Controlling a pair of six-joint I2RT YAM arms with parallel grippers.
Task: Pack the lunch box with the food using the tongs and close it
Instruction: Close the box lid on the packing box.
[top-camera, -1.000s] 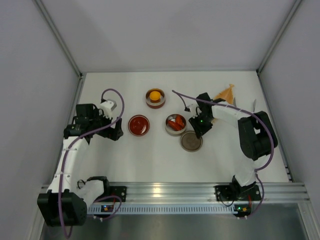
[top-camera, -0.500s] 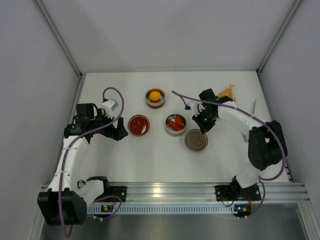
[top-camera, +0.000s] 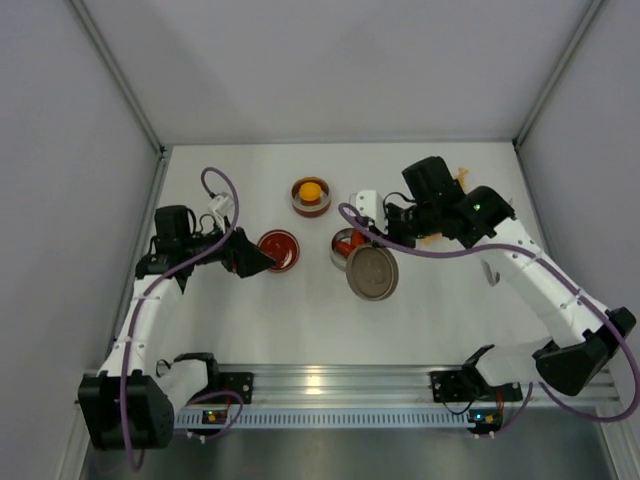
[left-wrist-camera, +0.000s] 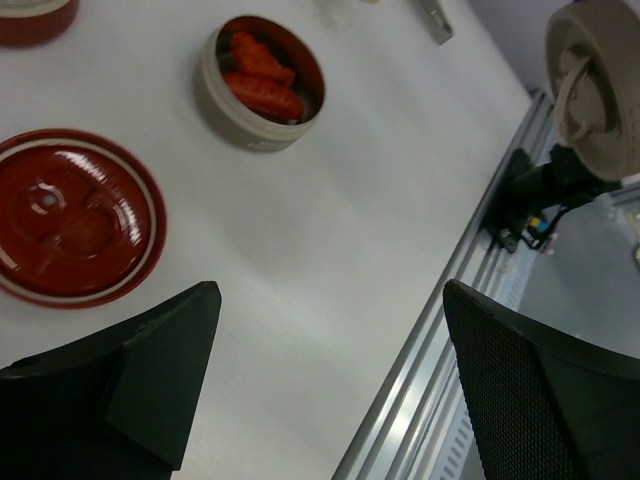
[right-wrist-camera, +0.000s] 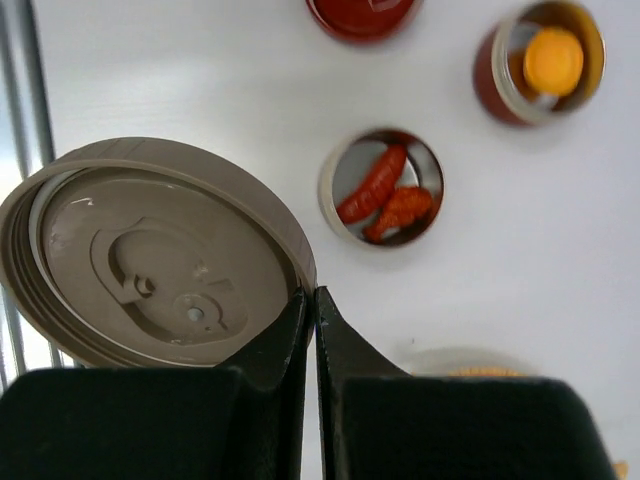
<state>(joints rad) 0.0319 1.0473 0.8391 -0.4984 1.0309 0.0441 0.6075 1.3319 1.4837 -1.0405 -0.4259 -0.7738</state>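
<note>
Lifted off the table (top-camera: 300, 320) within the last second, the grey-brown lid (top-camera: 372, 271) hung tilted at the centre of the overhead frame. Its rim was pinched in the clenched right end effector (right-wrist-camera: 308, 305), whose arm had swung in from the right side. Just above the lid in that frame, and partly overlapped by it, sat the open grey tin (right-wrist-camera: 324, 190) holding the longish red pieces (right-wrist-camera: 385, 190). The round orange-yellow lump (top-camera: 311, 190) lay in the red-brown tin (right-wrist-camera: 486, 75) higher up, toward the top centre. Left of centre, the red lid (top-camera: 278, 250) lay flat on the white surface. The left end effector (left-wrist-camera: 330, 385) hovered just beside it, fingers spread wide and grasping nothing.
</note>
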